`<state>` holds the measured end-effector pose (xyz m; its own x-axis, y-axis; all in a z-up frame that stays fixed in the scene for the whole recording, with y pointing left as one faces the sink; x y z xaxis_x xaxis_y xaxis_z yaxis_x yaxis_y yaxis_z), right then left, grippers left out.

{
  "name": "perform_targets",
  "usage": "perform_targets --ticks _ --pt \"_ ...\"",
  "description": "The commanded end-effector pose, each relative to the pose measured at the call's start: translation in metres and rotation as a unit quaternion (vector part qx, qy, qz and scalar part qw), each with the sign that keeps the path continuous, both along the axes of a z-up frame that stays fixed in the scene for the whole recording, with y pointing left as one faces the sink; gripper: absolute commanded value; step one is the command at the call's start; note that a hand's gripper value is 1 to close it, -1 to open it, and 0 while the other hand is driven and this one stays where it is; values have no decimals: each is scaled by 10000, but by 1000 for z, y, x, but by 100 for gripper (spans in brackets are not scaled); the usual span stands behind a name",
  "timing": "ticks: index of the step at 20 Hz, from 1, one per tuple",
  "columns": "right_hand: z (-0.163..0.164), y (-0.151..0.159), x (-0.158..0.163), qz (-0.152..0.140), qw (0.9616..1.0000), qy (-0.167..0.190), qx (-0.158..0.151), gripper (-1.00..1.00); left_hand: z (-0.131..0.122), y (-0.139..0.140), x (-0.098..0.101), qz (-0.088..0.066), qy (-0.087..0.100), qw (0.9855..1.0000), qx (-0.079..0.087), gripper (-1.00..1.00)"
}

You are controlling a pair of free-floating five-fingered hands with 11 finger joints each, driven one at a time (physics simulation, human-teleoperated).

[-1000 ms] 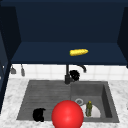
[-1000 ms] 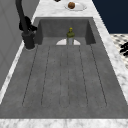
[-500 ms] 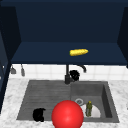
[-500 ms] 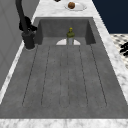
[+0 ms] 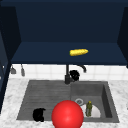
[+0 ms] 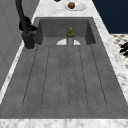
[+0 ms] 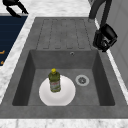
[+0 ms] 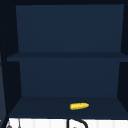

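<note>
Right hand: your right hand sits against the faucet behind the sink, fingers beside it, not round it
Left hand: your left hand hangs at the drainboard's front edge, fingers loosely spread
Risk: a hand not wrapped round it could slip off the narrow stem, to my eye
Basin: bottle upright on a white plate
Room: marble counter, corn cob on the cabinet shelf
</note>
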<state>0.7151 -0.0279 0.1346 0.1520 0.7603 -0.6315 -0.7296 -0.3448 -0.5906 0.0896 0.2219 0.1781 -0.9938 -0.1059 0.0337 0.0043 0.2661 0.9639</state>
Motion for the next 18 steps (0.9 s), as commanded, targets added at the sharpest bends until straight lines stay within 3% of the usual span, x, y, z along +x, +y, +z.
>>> perform_targets --ticks 1,18 --pt "-11 31 6 0 10000 0 0 100 0 0 0 0 0 10000 0 0" --pt "-14 31 6 -3 10000 -2 -10 100 0 0 0 0 0 10000 0 0"
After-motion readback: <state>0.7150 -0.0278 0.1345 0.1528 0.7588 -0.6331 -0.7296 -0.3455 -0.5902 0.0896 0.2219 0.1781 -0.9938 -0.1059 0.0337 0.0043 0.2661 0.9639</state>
